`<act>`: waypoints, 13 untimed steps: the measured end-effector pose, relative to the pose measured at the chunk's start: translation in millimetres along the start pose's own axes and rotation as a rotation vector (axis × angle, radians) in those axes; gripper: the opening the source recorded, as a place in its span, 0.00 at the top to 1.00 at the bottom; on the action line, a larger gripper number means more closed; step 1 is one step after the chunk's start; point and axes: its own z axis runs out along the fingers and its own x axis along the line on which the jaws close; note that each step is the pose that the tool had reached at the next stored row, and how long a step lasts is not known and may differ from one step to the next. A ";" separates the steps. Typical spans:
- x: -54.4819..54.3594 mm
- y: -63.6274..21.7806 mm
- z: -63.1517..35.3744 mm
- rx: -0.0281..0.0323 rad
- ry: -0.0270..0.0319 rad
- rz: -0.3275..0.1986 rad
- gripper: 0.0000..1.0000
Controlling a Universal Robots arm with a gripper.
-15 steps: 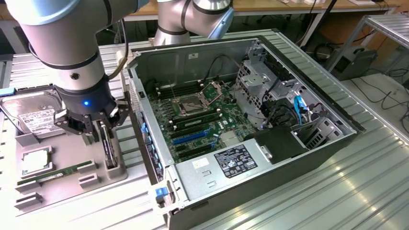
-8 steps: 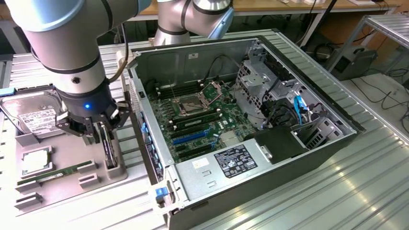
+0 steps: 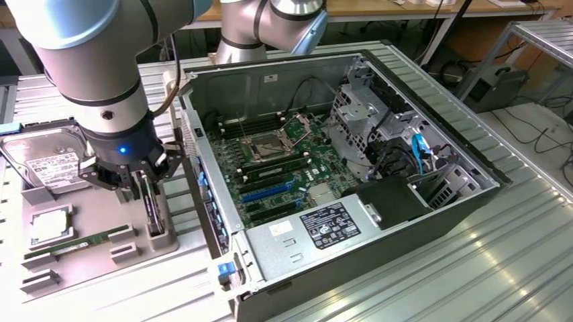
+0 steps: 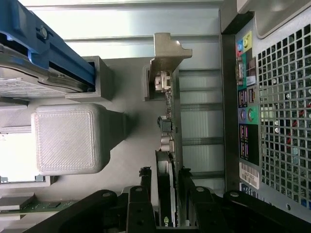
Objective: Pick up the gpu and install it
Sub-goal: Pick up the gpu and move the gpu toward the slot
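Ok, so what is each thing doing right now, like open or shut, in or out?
gripper, open, jaws either side of the gpu.
gpu, standing on edge in the grey tray, not installed.
computer case, side open, motherboard showing.
hard drive, resting in the tray.
RAM stick, standing on edge in the tray.

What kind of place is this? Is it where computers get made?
Probably a robotics lab or workshop. A robot arm reaches over a grey tray of computer parts, such as a hard drive, beside an open computer case on a ribbed metal table.
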 end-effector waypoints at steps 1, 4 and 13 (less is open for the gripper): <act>0.0 0.0 0.1 -0.0001 -0.0001 0.000 0.64; 0.0 -0.1 0.1 0.0000 0.0000 0.000 0.64; 0.0 0.0 0.2 0.0000 0.0005 -0.008 0.74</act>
